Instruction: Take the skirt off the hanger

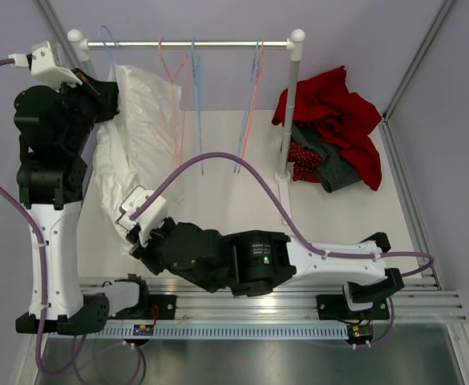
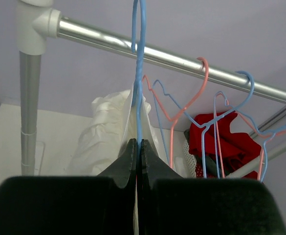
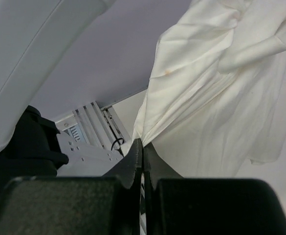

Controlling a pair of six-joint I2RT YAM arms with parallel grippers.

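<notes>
**Both claws clamped on a hung white skirt**

A white skirt [image 1: 144, 120] hangs from a blue hanger [image 2: 139, 83] at the left end of the rail [image 1: 194, 44], over the table's [image 1: 234, 208] far-left corner. The left gripper [image 2: 138, 152] is closed tight on the hanger's wire. The right gripper [image 3: 142, 151] pinches the skirt's lower edge. Empty pink and blue hangers [image 2: 206, 76] hang further right. A red and grey clothes pile [image 1: 338, 120] lies in the far-right corner.

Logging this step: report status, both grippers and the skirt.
Left gripper shut on blue hanger below its hook. Right gripper shut on white skirt edge. Skirt not yet off, hanger off rail. Empty hangers close alongside.
</notes>
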